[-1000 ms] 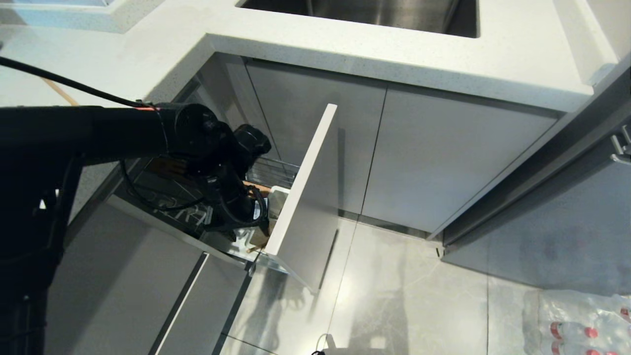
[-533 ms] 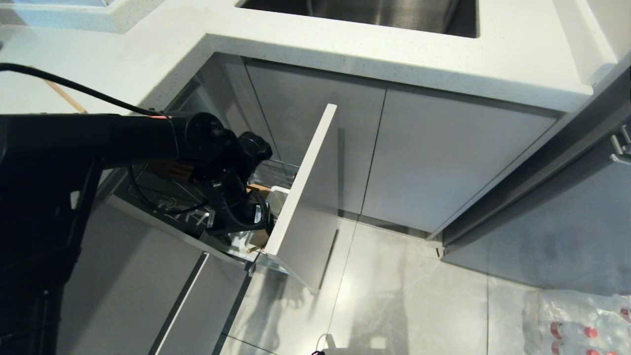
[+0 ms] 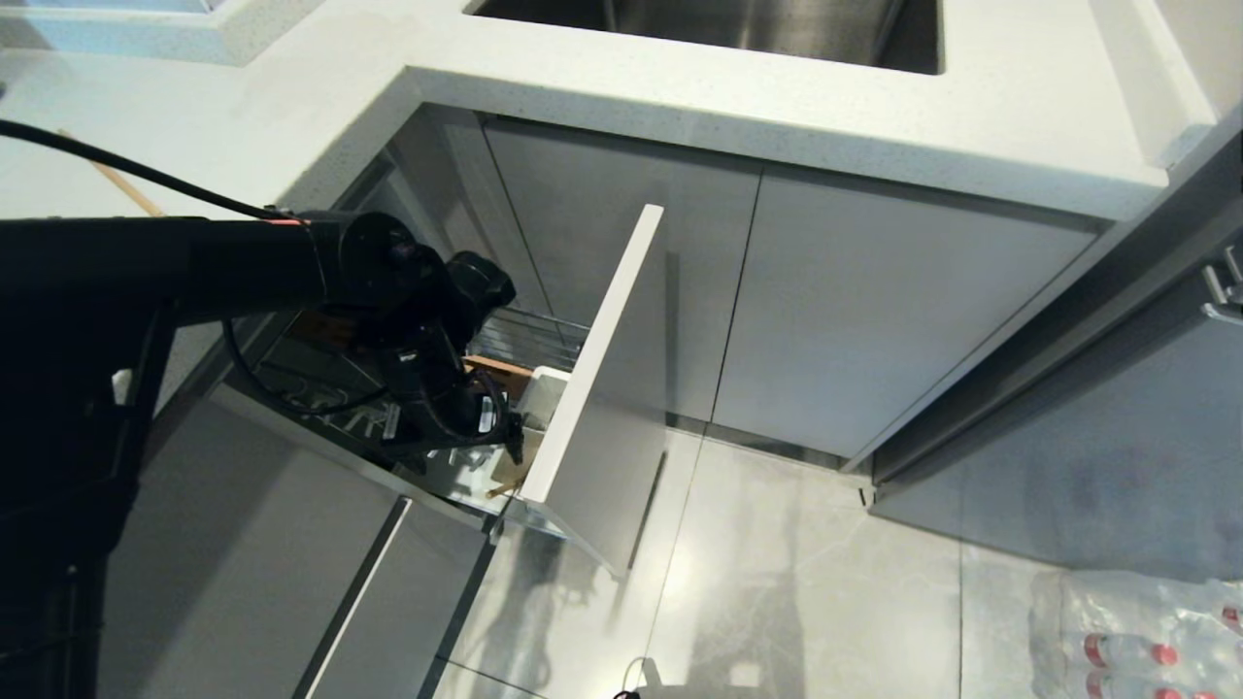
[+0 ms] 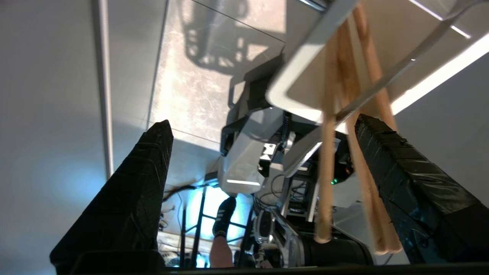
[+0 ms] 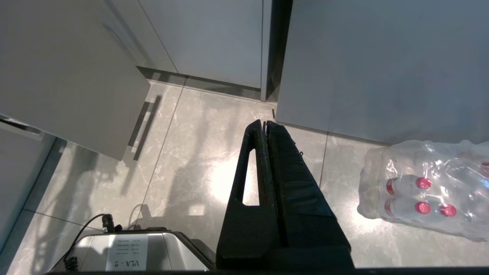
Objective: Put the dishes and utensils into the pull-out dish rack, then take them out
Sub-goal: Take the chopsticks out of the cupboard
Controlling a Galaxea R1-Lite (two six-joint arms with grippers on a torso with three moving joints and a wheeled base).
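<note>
The pull-out dish rack [image 3: 602,388] stands pulled out below the counter, its white cutlery holder [image 3: 546,386] just behind the front panel. My left gripper [image 3: 478,427] reaches down into it. In the left wrist view the left gripper [image 4: 263,121] is open, its black fingers [image 4: 133,191] wide apart. The wooden chopsticks [image 4: 328,160] stand in the white holder [image 4: 279,95], loose between the jaws and close beside one finger. The dishes are out of view. My right gripper [image 5: 264,122] hangs shut over the floor, holding nothing.
A double-door cabinet [image 3: 825,311] sits under the sink [image 3: 728,24], right of the rack. A pack of water bottles [image 3: 1146,641] lies on the floor at the right. A thin wooden stick [image 3: 126,194] lies on the counter. A person's foot [image 4: 225,210] stands behind me.
My left wrist has drawn back a little to the left, uncovering more of the white holder and the wooden insert. The right arm has not moved.
</note>
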